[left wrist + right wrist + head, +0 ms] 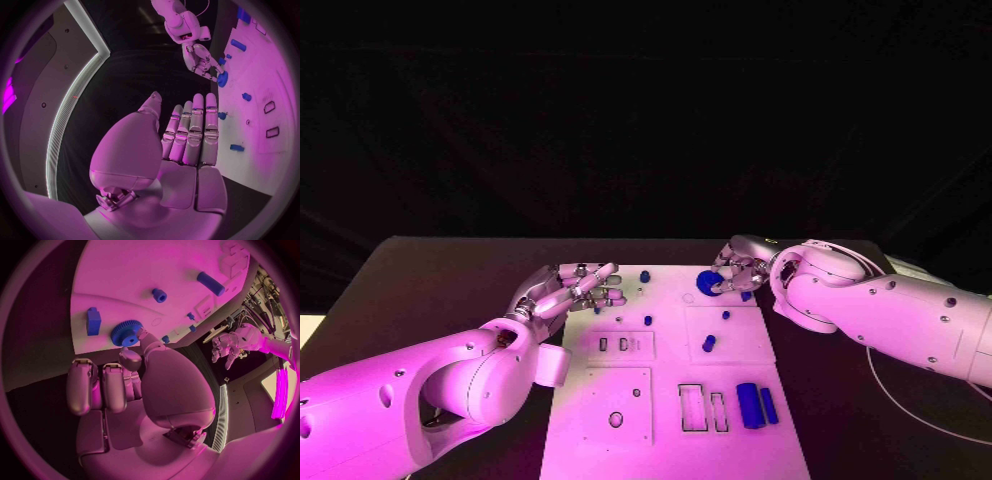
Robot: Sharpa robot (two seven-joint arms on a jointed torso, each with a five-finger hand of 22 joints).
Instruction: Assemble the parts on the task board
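A black backdrop is seen behind the dark desk, on which the white task board lies lengthwise between the two arms. The right robot hand is placed over the far right part of the board, where a toothed blue gear is pinched between its fingers; in the right wrist view the gear sits at the board surface, but whether it is already seated on a post cannot be told. The left robot hand is held at the far left edge of the board with fingers straight and apart, nothing in it. Several parts are noted loose or standing on the board: two blue cylinders side by side near the right edge beside two rectangular slots, a small blue peg near the middle, and smaller blue pieces farther up. The slots and an oval hole on the near left panel appear unfilled. Progress is judged early to middle: the gear placement is in hand, and the cylinders and most remaining pieces are still to be fitted.
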